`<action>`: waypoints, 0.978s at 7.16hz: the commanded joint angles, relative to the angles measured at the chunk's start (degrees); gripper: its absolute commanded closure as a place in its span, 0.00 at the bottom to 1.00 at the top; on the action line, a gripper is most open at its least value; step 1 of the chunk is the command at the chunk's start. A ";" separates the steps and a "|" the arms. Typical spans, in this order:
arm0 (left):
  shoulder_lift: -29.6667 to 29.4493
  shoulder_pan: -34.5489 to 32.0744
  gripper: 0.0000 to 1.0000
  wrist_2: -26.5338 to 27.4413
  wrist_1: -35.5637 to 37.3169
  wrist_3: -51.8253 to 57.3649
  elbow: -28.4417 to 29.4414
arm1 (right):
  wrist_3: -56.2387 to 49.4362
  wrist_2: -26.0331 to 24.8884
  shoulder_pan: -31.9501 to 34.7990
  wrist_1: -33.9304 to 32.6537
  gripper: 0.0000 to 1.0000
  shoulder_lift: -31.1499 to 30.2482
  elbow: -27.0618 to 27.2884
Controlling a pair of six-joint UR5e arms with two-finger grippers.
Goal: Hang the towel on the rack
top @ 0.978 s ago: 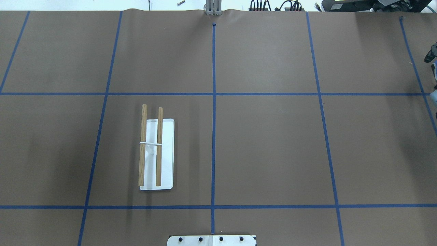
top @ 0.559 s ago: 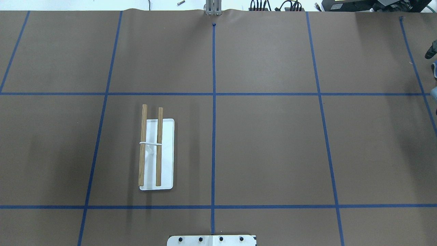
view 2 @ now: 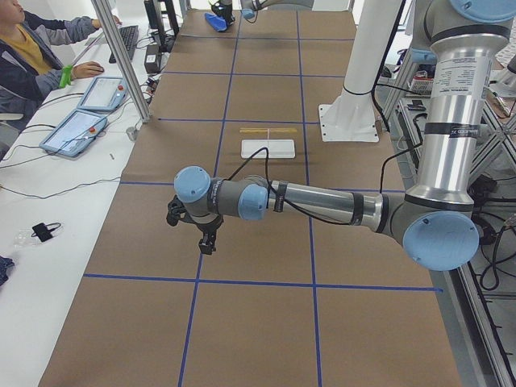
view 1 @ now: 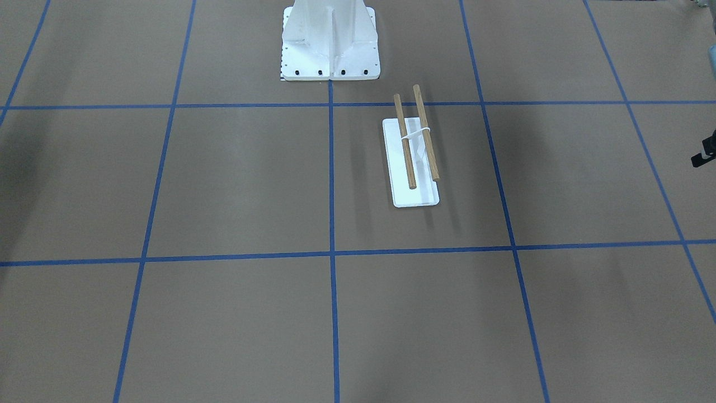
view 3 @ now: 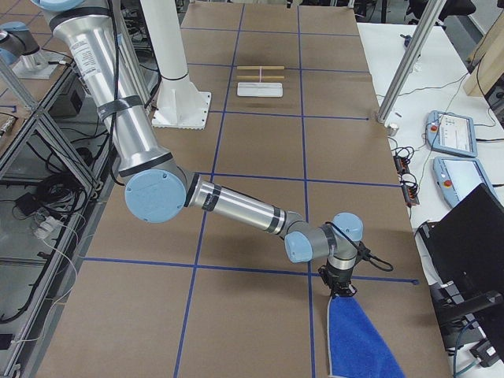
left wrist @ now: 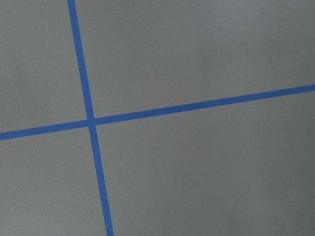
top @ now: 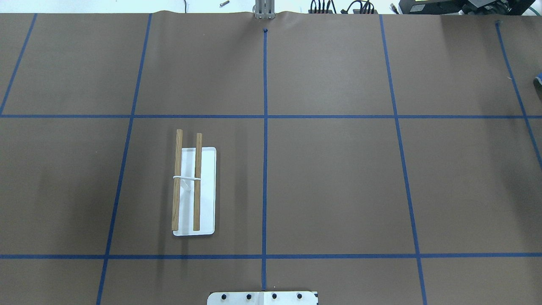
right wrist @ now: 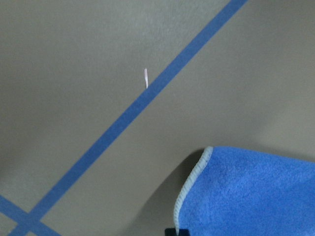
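Pickup step, by the look of it. Right gripper [view 3: 340, 287] parked at towel's [view 3: 358, 339] 12 o'clock tip, far right table end; clamped on it. Left gripper [view 2: 201, 238] idle, open and empty. Next: carry to rack [top: 186, 186], 8 o'clock of table centre, drape over a bar.

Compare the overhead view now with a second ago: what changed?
The right gripper, seen at the overhead view's right edge earlier, has drawn out past that edge; only a blue sliver shows there now. The right-side view puts it at the towel tip; it now grips the towel. The rack stayed put.
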 commanded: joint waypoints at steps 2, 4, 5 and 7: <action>-4.49 1.73 0.02 -0.22 -0.06 -6.40 -0.93 | 14.81 9.57 1.87 -5.10 1.00 -3.46 15.78; -9.50 5.68 0.02 -0.22 -0.06 -17.09 -2.59 | 26.75 13.90 -0.74 -7.13 1.00 -3.73 24.74; -10.91 7.27 0.02 -0.22 -0.75 -22.64 -4.17 | 34.22 13.91 -3.12 -7.22 1.00 -3.64 29.32; -14.07 10.70 0.02 -0.31 -8.45 -40.69 -3.58 | 48.63 14.00 -9.00 -11.75 1.00 -3.47 42.91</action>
